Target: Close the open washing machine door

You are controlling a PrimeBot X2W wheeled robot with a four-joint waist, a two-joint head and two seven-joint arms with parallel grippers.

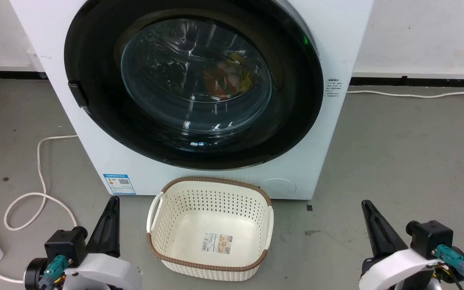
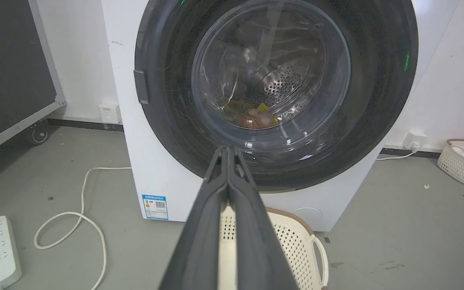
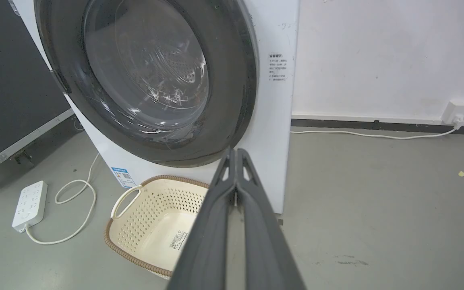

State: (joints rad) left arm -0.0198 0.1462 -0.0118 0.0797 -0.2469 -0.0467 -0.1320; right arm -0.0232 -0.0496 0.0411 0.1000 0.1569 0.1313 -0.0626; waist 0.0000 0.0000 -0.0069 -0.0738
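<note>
Grippers pinched tight, empty: left gripper [image 2: 228, 150], right gripper [image 3: 235, 151], both apart from washing machine door [image 1: 95, 104]. From left wrist, pink-rimmed basket [image 2: 461, 167] by wall.

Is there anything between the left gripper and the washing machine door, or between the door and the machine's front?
Nothing visible does. The left gripper points straight at the door through free air; the basket stands on the floor lower down. The door already lies flat on the washing machine, no gap showing.
</note>
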